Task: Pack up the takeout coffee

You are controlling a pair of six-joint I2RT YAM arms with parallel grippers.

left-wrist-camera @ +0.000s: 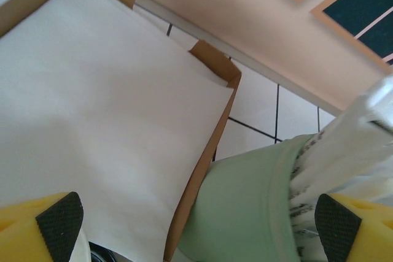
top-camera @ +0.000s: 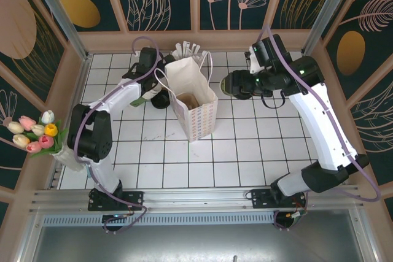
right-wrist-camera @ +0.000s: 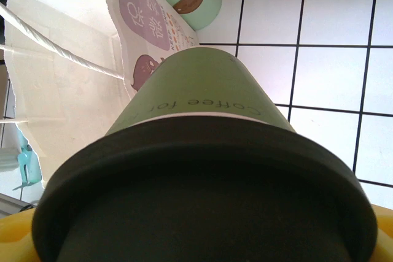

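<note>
The takeout coffee point(right-wrist-camera: 195, 99), a dark-green paper cup with a black lid point(right-wrist-camera: 202, 200), is held tilted in my right gripper point(top-camera: 242, 84), which is shut on it. In the top view the cup point(top-camera: 231, 84) hangs just right of the open paper bag point(top-camera: 193, 99), near its rim. My left gripper point(left-wrist-camera: 196, 231) is open at the bag's far left side. Its black pads point(left-wrist-camera: 60, 225) straddle the brown edge of a cardboard box and a pale-green straw holder point(left-wrist-camera: 245, 213).
The white bag with printed sides stands mid-table, handles point(top-camera: 206, 65) up. The holder of white wrapped straws point(top-camera: 186, 50) stands behind it. A bunch of tulips point(top-camera: 34, 132) sits at the left edge. Wooden walls ring the tiled table point(top-camera: 245, 145).
</note>
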